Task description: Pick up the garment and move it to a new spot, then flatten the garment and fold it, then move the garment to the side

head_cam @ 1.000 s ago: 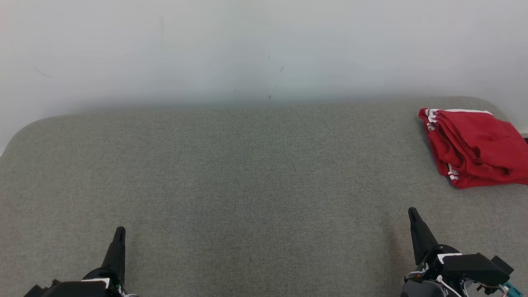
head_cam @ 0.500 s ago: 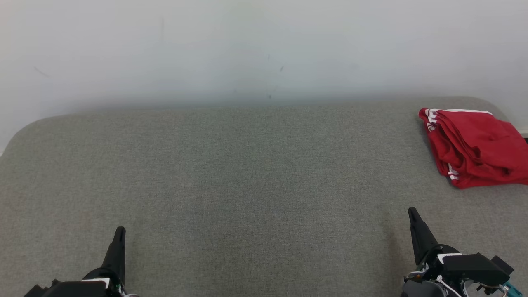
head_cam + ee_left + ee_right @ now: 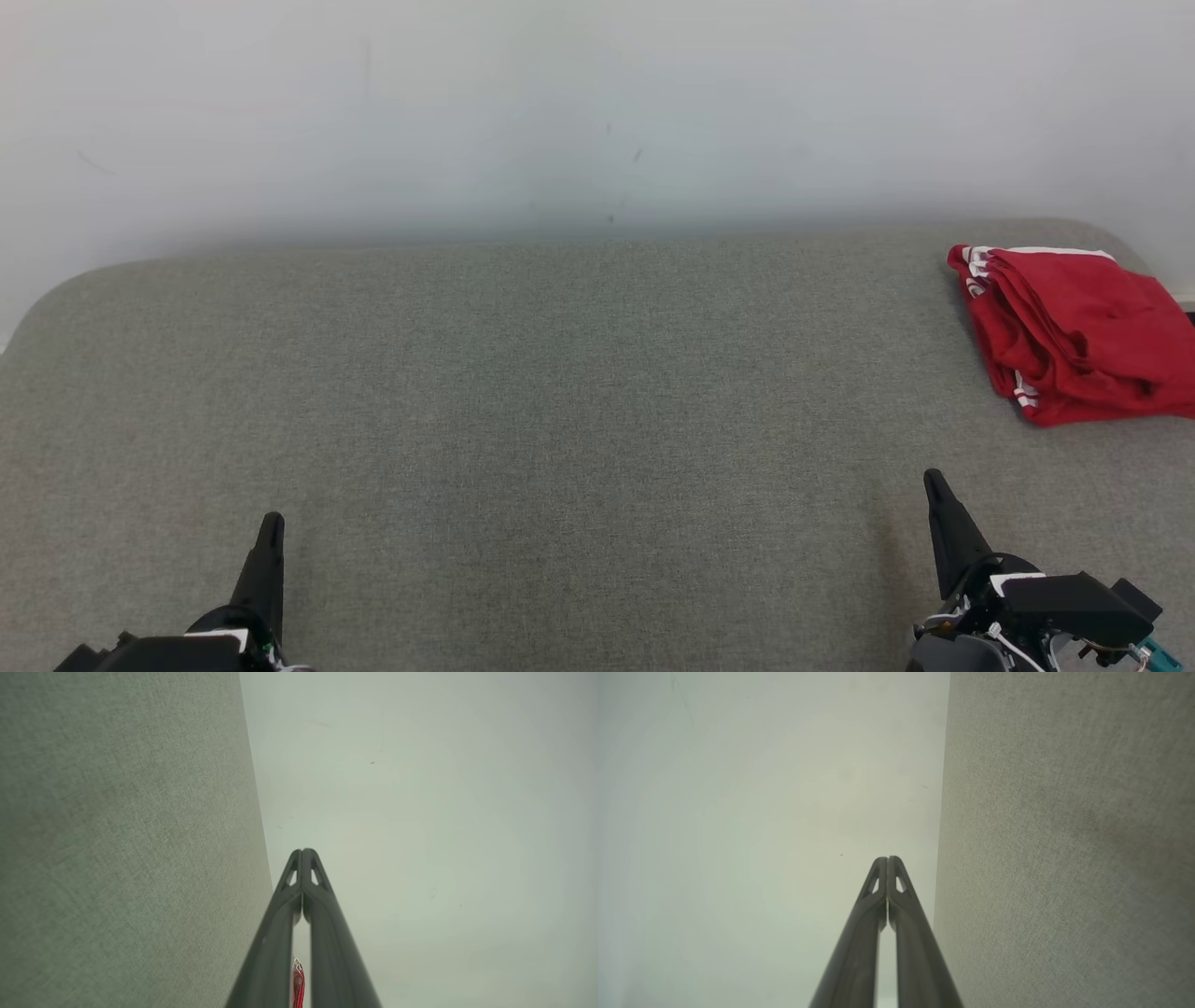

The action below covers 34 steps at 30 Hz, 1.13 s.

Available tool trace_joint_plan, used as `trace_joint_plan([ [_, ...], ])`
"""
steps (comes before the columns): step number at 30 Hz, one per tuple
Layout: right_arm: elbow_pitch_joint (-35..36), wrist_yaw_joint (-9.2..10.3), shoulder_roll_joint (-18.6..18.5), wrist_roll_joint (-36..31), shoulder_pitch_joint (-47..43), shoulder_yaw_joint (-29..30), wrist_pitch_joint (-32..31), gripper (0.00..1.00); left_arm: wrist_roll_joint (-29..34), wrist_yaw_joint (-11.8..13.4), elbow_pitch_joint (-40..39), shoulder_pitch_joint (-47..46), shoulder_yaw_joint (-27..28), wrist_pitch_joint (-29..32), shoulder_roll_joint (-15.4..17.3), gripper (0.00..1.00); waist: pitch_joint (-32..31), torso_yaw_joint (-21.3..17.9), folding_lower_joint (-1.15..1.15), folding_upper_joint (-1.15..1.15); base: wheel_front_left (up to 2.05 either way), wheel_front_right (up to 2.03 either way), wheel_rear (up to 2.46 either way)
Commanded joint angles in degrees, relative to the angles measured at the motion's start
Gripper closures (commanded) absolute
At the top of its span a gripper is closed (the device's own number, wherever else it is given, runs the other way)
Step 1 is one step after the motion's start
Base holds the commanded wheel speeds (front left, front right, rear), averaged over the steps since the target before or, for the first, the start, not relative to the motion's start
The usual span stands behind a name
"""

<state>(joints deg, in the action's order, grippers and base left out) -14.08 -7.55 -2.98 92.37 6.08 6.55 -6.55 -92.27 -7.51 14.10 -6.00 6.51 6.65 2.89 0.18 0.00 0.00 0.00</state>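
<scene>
Garment (image 3: 1074, 336) lies folded at the counter's (image 3: 560, 420) right edge; jaws on the 2 arms closed, empty; seemingly finished, so leave it undisturbed.

The left pincer (image 3: 272, 521) sits at the lower left of the head view, its two long dark fingers (image 3: 275, 933) pressed together into a single point aimed forward. The right pincer (image 3: 932, 481) sits at the lower right, tip leaning slightly inward, its black wrist housing (image 3: 1064, 597) behind it. Its fingers too meet at the tips, gripping nothing. The two pincers are well apart
</scene>
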Motion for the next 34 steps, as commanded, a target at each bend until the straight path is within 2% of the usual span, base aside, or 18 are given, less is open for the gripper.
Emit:
trace_joint_plan([
  [1,0.1,0.12,0.2,0.1,0.4,0.1,-0.2,1.00,-0.3,0.0,0.0,-0.5,0.2,0.0,-0.1,1.00,0.0,0.0,0.00,0.00,0.00,0.00,0.00],
  [34,0.1,0.12,0.2,0.1,0.3,0.0,-0.2,1.00,-0.3,-0.1,-0.1,-0.5,0.2,0.0,-0.1,1.00,0.0,0.0,0.00,0.00,0.00,0.00,0.00],
])
